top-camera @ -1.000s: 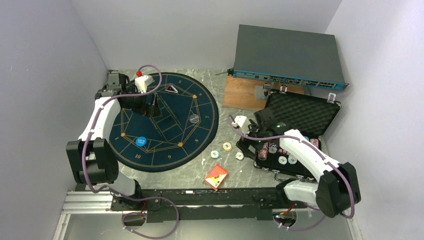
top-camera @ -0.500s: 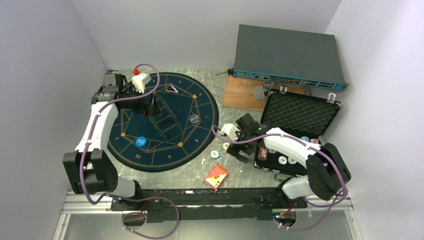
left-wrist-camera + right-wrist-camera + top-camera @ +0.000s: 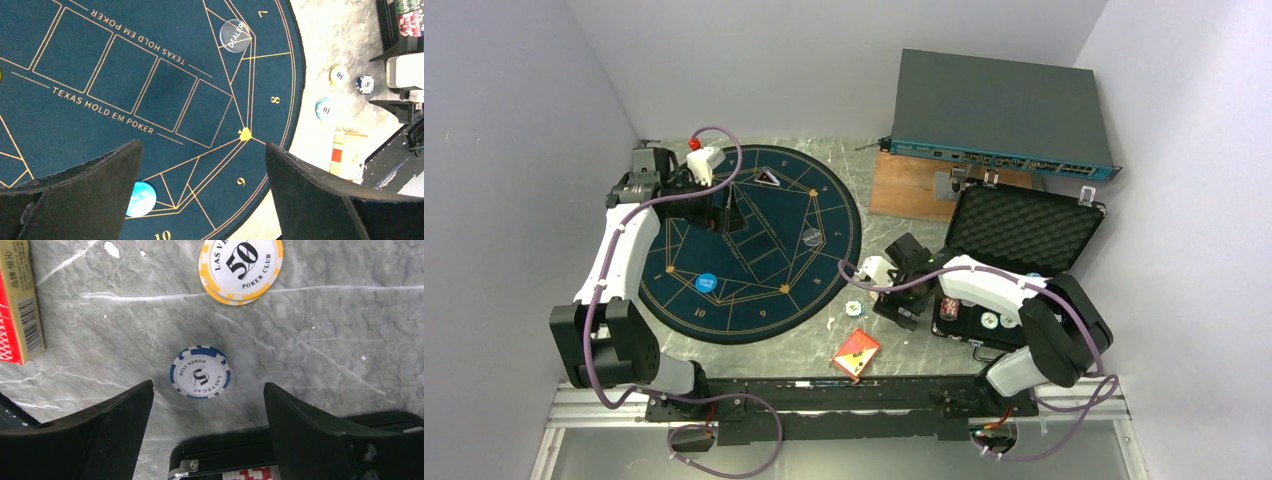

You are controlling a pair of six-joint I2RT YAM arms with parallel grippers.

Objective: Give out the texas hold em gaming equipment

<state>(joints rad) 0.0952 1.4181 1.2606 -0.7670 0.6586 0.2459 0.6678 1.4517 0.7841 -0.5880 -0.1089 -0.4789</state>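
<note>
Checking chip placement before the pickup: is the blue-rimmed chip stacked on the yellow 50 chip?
No, the blue-rimmed chip lies by itself, well apart from the yellow 50 chip.

On the counter (image 3: 809,338), 3 chips (image 3: 339,75) lie between the mat (image 3: 754,240) left and the case (image 3: 1016,235) right, with the card box (image 3: 856,352) before them.

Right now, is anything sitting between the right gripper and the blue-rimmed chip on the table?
Nothing visible. The blue-rimmed chip lies flat on the bare tabletop, framed between the open fingers of the right gripper in the wrist view. The yellow 50 chip lies apart beyond it, and the red card box is off to one side.
</note>
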